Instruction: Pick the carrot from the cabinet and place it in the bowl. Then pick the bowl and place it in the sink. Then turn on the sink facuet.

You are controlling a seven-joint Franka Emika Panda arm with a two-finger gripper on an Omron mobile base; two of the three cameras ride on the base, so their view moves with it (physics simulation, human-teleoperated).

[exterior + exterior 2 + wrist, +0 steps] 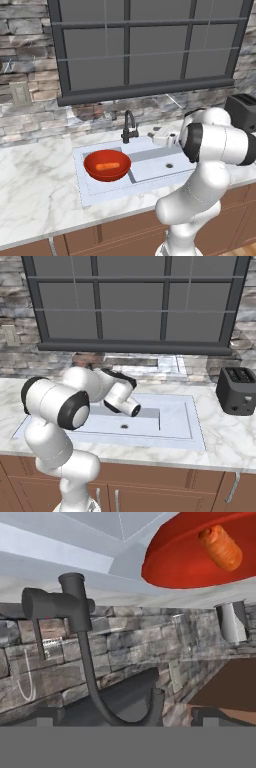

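Marble countertop (pixel 35 185) ran beneath a dark-framed window, with the pale grey-white double sink (pixel 160 167) set into it. The round glossy red bowl (pixel 107 165) sat in the sink's left basin, the small orange carrot (pixel 107 166) lying inside it. Just behind stood the slim black gooseneck faucet (pixel 128 127), its lever (pixel 47 603) close ahead in the hand view. The two-finger gripper (pixel 125 714) was empty, its jaws spread wide. Judging from this, an off-line approach could glance off the lever, or strike the spout, leaving the water off.
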